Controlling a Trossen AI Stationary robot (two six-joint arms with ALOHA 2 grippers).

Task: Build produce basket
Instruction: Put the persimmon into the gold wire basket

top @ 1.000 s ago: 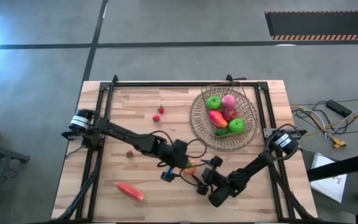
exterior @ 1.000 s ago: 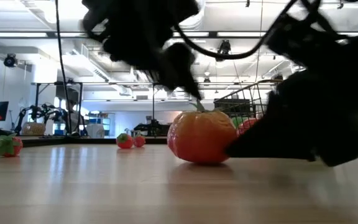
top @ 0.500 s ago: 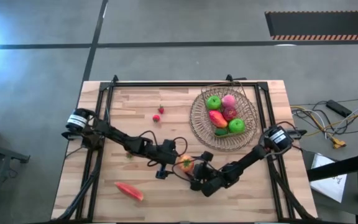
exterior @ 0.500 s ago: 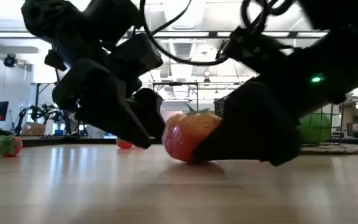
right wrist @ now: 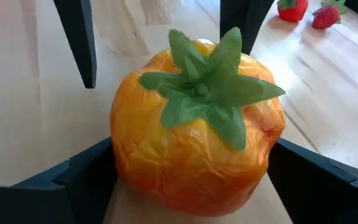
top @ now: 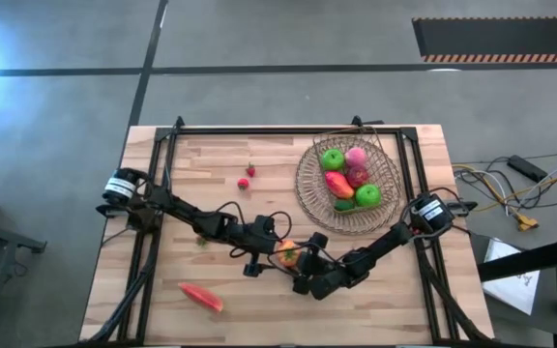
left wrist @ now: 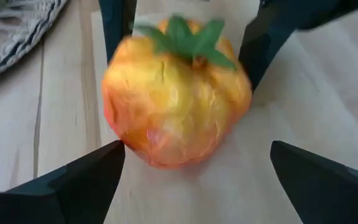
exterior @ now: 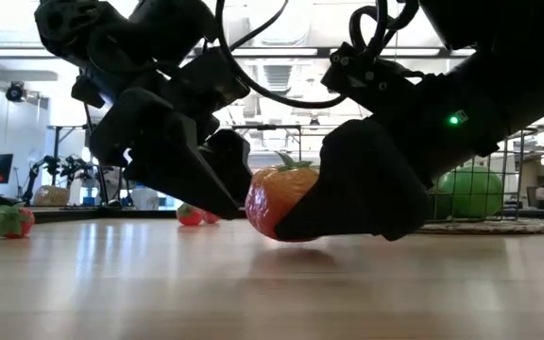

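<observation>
The orange-red tomato [top: 286,253] with a green leafy cap lies on the table's near middle. My right gripper [top: 298,265] comes at it from the right and is closing on it. My left gripper [top: 273,254] is open, low on the tomato's left, with one finger on either side of it [left wrist: 194,168]. The round tan wire basket [top: 307,179] stands on the table at the far right and holds green apples, a pink peach and other produce. A red watermelon slice lies near the front left. Small strawberries [top: 248,176] lie at the far middle. My right gripper has the tomato's two opposite sides [right wrist: 122,168] between its fingers [right wrist: 79,180]. The fingers come nearly level from the table's near right. The tomato sits tilted, cap toward this wrist; whether its underside [exterior: 277,236] touches the table I cannot tell. My left gripper has one finger [left wrist: 79,180] right beside the tomato's side [left wrist: 114,134]. Whether it touches I cannot tell. The other finger [left wrist: 322,180] stands apart from the tomato.
Another strawberry [top: 201,240] lies under the left arm and shows at the left in the low view [exterior: 9,220]. A black frame [top: 259,130] runs along the table's far edge and down both sides. Bare wood lies at the far left.
My right gripper has gone from the near right toward the tomato and begun to close around it. My left gripper has come down and drawn back toward the table's left, to the tomato's left side. The tomato has shifted a little to the left and tipped.
</observation>
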